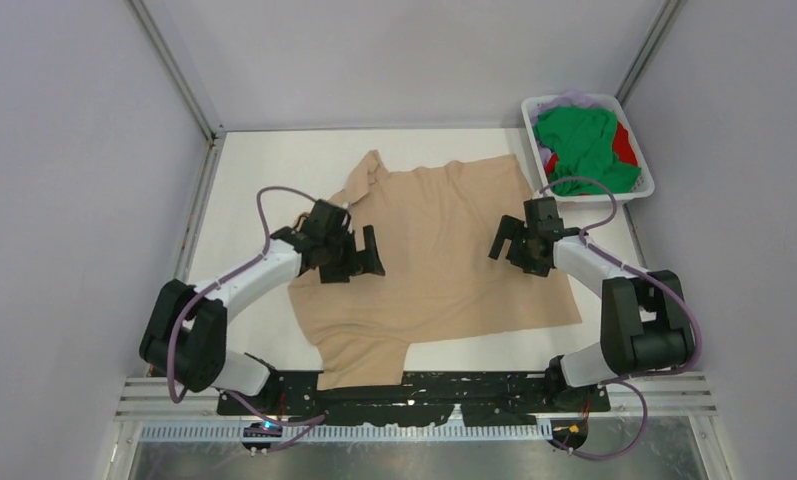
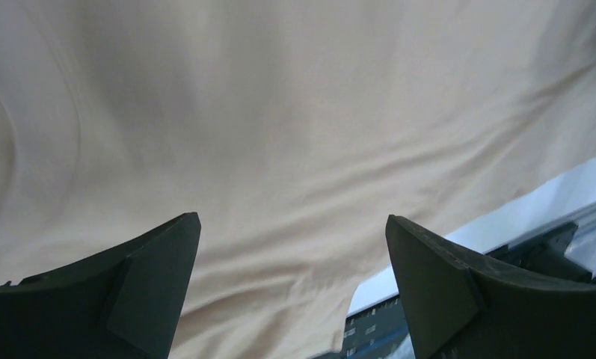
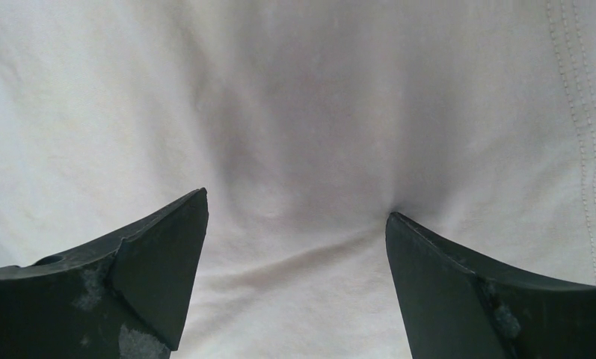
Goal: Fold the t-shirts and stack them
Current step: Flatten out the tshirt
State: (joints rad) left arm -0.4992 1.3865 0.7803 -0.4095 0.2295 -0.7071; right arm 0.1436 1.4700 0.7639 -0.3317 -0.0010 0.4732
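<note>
The large beige-tan t-shirt (image 1: 437, 260) lies spread on the white table, a sleeve at the far left and another at the near left. My left gripper (image 1: 357, 256) is open over its left part; the cloth (image 2: 280, 134) fills the left wrist view. My right gripper (image 1: 512, 243) is open over the shirt's right part, its right fingertip (image 3: 399, 224) pressing into the cloth (image 3: 302, 112). Neither holds anything. A green t-shirt (image 1: 584, 145), a red one (image 1: 625, 143) and a pale lilac one (image 1: 570, 99) are bunched in the basket.
The white slatted basket (image 1: 642, 188) stands at the far right corner. Grey walls with metal posts enclose the table. A black base rail (image 1: 414, 392) runs along the near edge. Bare table (image 1: 264, 170) shows at the left of the shirt.
</note>
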